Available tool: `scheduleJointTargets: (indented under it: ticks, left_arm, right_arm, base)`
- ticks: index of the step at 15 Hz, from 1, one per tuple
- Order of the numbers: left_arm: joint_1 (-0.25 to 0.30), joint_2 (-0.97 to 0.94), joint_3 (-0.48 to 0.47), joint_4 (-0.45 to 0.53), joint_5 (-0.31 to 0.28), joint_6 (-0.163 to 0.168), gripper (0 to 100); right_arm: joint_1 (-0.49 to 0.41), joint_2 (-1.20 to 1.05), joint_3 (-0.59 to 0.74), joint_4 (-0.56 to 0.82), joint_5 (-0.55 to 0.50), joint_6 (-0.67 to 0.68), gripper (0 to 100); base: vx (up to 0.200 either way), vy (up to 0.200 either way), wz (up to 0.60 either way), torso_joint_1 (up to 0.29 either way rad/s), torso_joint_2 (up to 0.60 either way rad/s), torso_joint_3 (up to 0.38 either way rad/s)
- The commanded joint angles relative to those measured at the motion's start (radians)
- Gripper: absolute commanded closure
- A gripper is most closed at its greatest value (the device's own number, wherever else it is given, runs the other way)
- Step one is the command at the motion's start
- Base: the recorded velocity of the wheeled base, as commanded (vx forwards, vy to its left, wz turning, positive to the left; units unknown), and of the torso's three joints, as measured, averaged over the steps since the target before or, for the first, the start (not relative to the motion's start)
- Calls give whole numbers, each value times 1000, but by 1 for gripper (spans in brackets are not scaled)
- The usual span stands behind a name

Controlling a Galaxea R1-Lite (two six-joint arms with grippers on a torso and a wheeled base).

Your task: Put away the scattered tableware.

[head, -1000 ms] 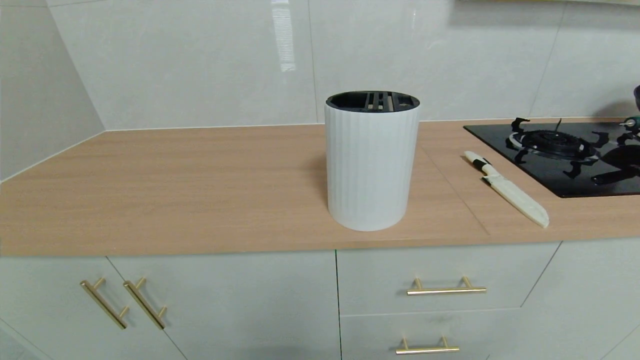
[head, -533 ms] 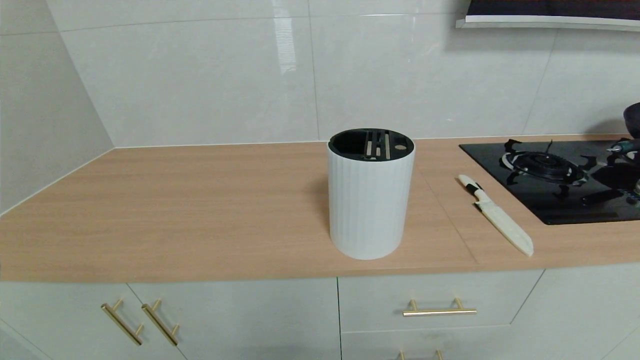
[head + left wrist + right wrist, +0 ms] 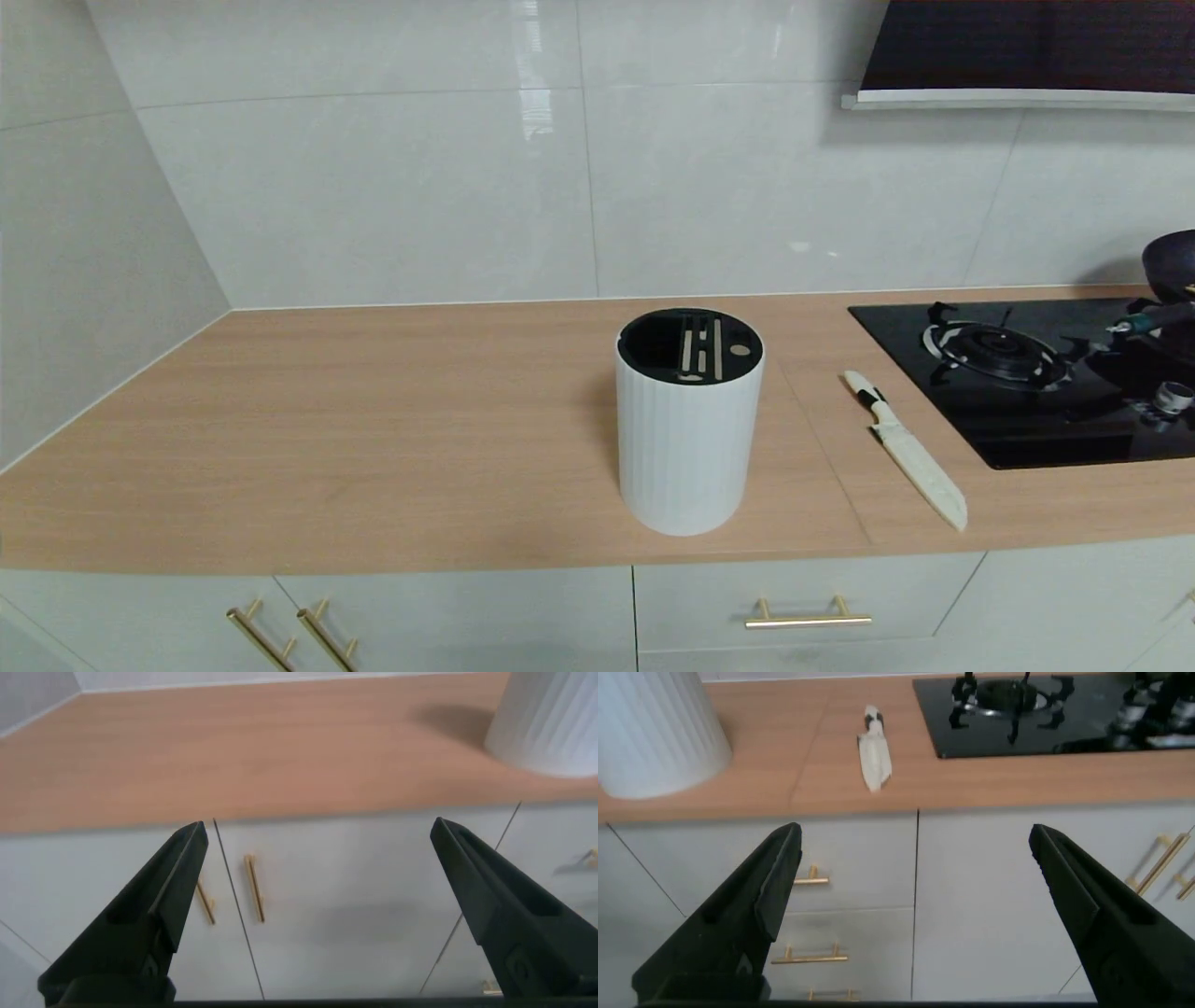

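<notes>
A white ribbed knife holder with a black slotted top stands on the wooden counter; it also appears in the left wrist view and the right wrist view. To its right a white-bladed knife lies flat on the counter, handle toward the wall, blade tip near the front edge. My left gripper is open, level with the cabinet fronts below the counter, left of the holder. My right gripper is open too, in front of the cabinets below the knife. Neither holds anything.
A black gas hob with a burner grate occupies the counter's right end, a dark pan at its far edge. White cabinet doors and drawers with gold bar handles run under the counter. Tiled walls close the back and left.
The whole head picture has slid downward and shows more wall and a hood, so the camera moved. Holder and knife keep their places on the counter.
</notes>
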Motion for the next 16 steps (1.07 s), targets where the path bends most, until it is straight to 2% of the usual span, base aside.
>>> scheduleJointTargets:
  ticks: [1, 6, 11, 16]
  left_arm:
    - [0, 0, 0, 0, 0, 0, 0]
    - [0, 0, 0, 0, 0, 0, 0]
    - [0, 0, 0, 0, 0, 0, 0]
    - [0, 0, 0, 0, 0, 0, 0]
  right_arm:
    - [0, 2, 0, 0, -1, 0, 0]
    - [0, 2, 0, 0, -1, 0, 0]
    - [0, 2, 0, 0, -1, 0, 0]
    - [0, 2, 0, 0, 1, -3, 0]
  base:
    - [0, 0, 0, 246, -559, -315]
    - [0, 0, 0, 268, -591, -328]
    - [0, 0, 0, 194, -419, -231]
    - [0, 0, 0, 52, -114, -61]
